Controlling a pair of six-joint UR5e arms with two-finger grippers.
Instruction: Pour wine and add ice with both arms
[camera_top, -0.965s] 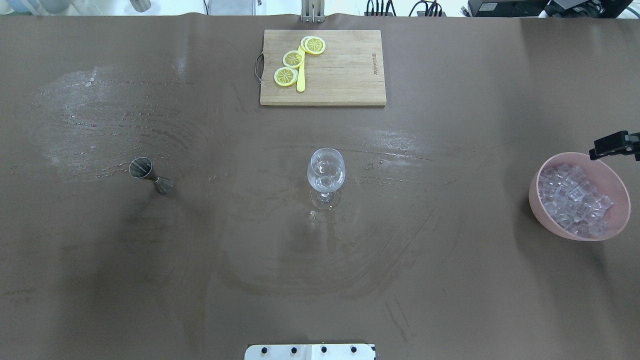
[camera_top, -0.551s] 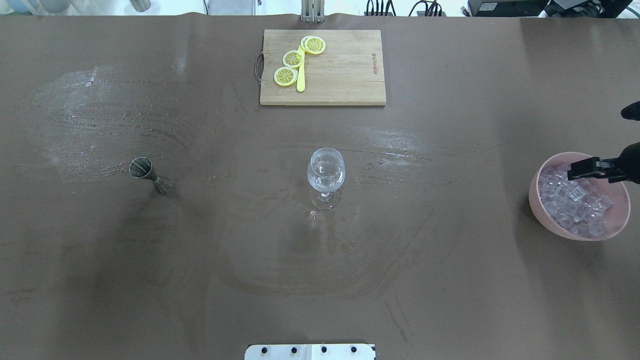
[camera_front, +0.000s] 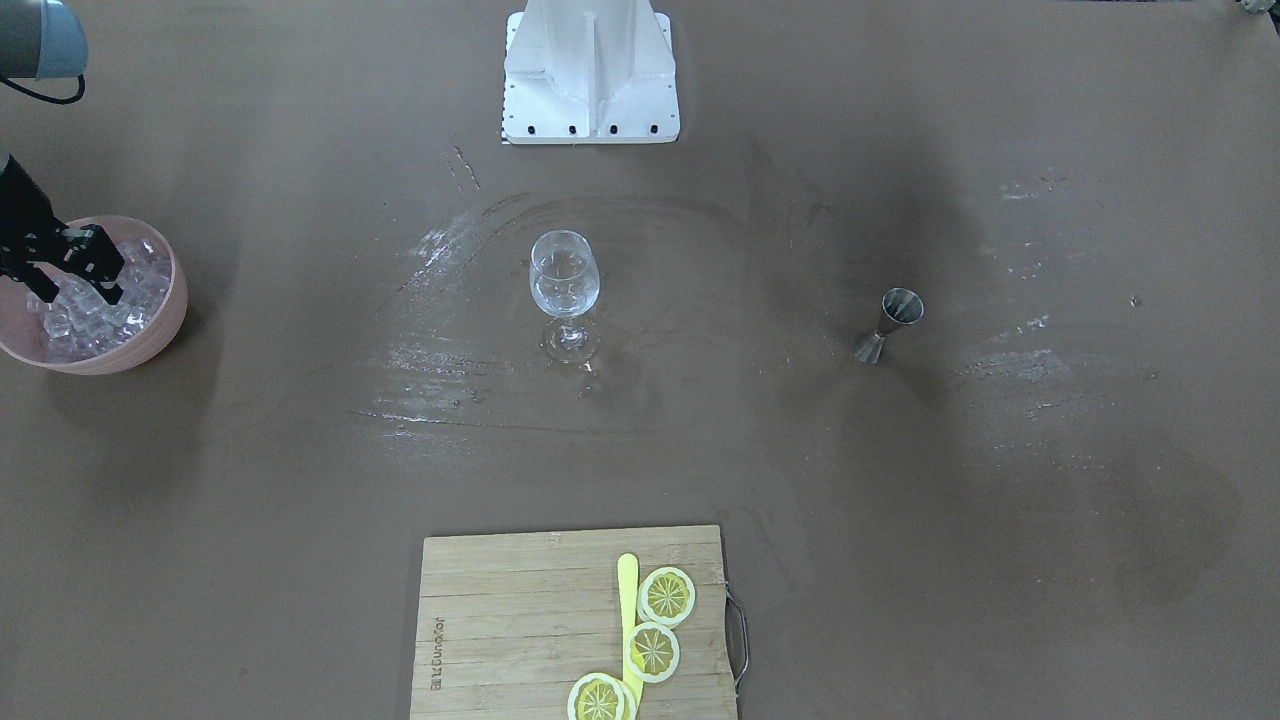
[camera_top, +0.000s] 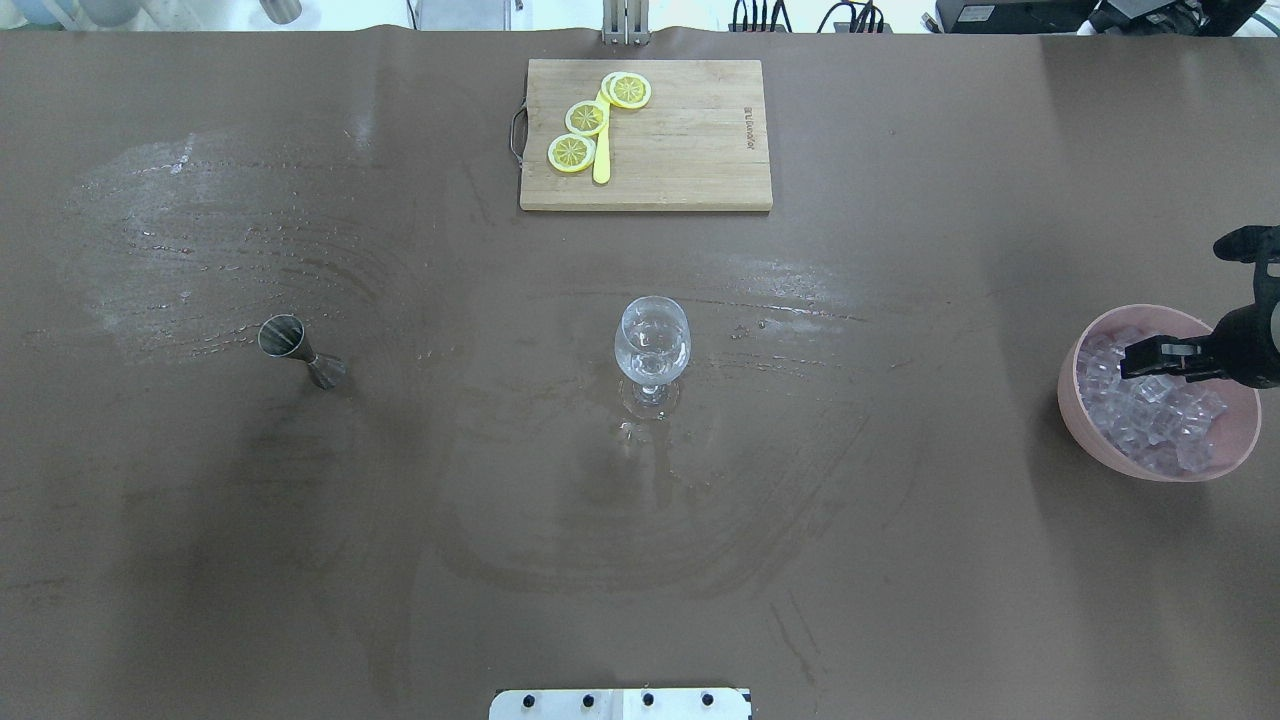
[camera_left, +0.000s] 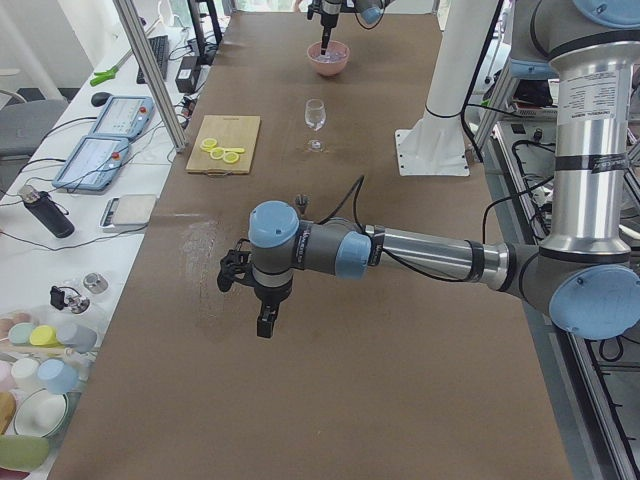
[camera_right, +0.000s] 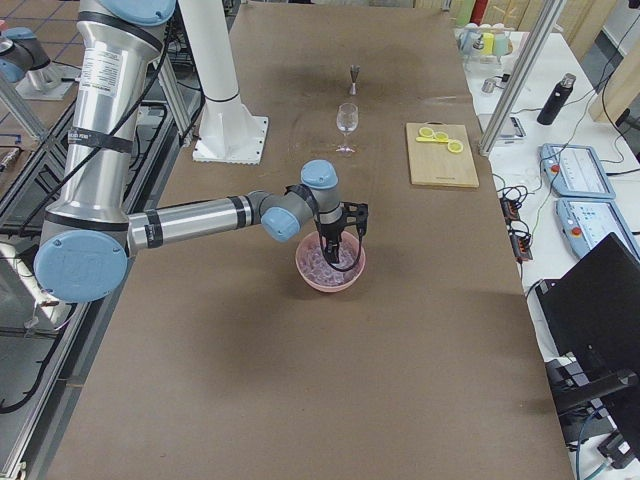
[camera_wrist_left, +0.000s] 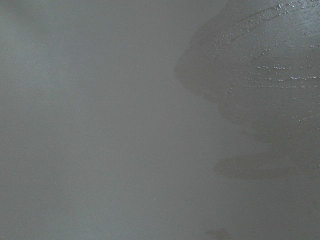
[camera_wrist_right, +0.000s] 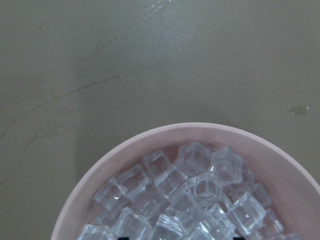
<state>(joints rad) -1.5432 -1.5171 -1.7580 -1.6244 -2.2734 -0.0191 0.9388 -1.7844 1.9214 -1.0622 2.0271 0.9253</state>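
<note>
right end effector (camera_top: 1135, 362) now farther over ice (camera_top: 1150, 425)

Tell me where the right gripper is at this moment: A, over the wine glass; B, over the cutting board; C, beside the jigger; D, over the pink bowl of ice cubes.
D: the right gripper hangs over the pink bowl, just above the ice cubes.

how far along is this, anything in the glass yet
Nothing looks done: the glass looks empty. In hand: the right gripper, open, is down in the bowl among the ice, with no cube clearly gripped. Left to do: bring ice to the glass, and pour from the jigger, which stands alone while the left gripper hangs over the table away from it.
</note>
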